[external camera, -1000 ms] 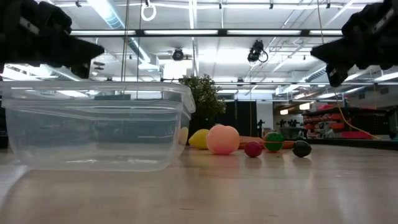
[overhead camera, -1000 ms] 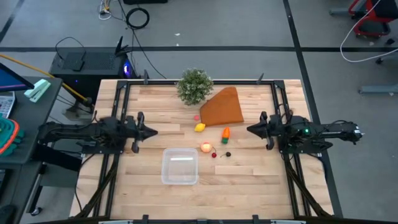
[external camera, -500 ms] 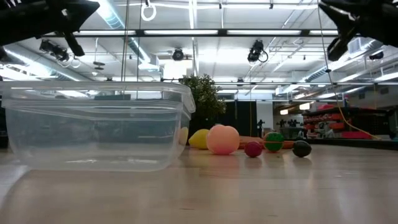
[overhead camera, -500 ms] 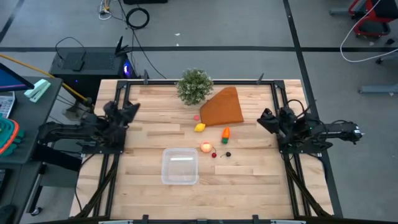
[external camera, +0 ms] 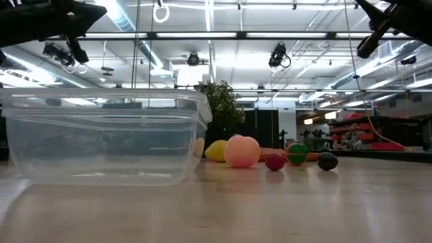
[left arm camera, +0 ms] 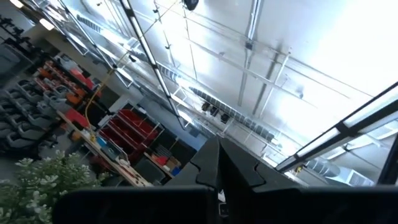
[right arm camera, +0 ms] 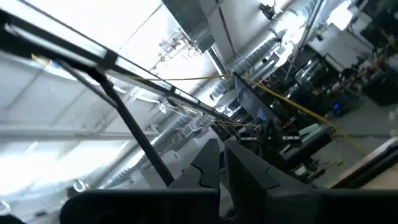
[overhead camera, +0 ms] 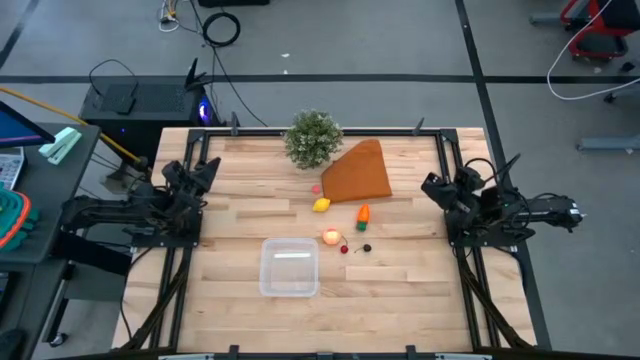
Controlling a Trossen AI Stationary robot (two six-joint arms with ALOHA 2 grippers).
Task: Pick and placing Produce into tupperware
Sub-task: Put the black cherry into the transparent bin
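The clear square tupperware (overhead camera: pixel 290 267) stands near the table's front middle and fills the left of the low view (external camera: pixel 101 135). Behind it the produce rests loose on the wood: a yellow lemon (overhead camera: pixel 321 205), an orange carrot (overhead camera: pixel 363 213), a peach-pink ball (overhead camera: pixel 331 237), a red bit (overhead camera: pixel 344 249) and a dark bit (overhead camera: pixel 366 248). My left gripper (overhead camera: pixel 205 172) is at the table's left edge and my right gripper (overhead camera: pixel 432 187) at its right edge. Both are tipped upward, far from the produce. Each wrist view shows its fingers shut against the ceiling (left arm camera: pixel 217 168) (right arm camera: pixel 222 158), with nothing between them.
A bushy green plant (overhead camera: pixel 313 138) stands at the far middle, with a big orange-brown wedge (overhead camera: pixel 357 172) beside it on the right. Black frame rails (overhead camera: pixel 190 190) run along the table's left and right sides under the arms. Bare wood lies either side of the tupperware.
Both grippers have tipped from about level to pointing upward, rolling as they went. Each has risen and drawn back from the table's middle toward its own side edge. The produce and the tupperware have stayed in place.
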